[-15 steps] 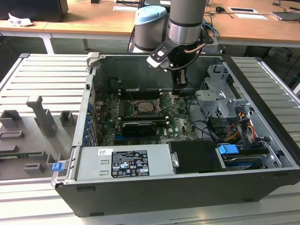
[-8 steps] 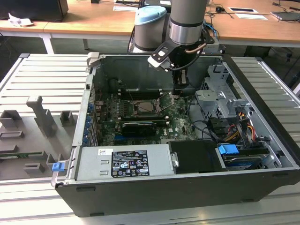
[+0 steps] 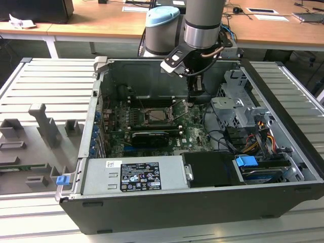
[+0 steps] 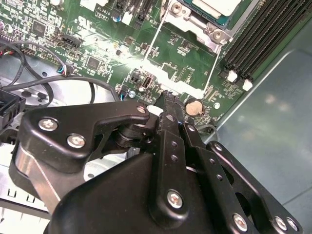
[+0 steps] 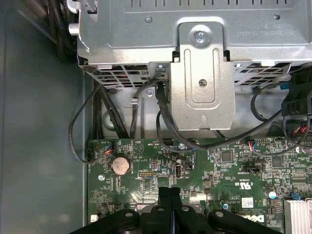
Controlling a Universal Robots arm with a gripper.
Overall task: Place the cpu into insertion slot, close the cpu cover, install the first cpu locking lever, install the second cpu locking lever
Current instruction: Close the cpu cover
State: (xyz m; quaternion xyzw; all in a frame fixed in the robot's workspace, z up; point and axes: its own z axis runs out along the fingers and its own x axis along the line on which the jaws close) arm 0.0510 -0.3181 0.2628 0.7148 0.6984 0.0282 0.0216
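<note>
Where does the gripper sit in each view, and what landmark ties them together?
Exterior view: gripper over the motherboard, near the insertion slot.
Second wrist view: gripper shut, next to the coin cell battery.
First wrist view: gripper near that battery.
Landmark: the green motherboard.

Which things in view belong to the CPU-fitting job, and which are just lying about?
Job: pale silver square cpu; silver metal cpu cover frame; square insertion slot; black shut gripper.
Lying about: round silver coin battery; long black memory slots; grey labelled power supply box; black cables.
</note>
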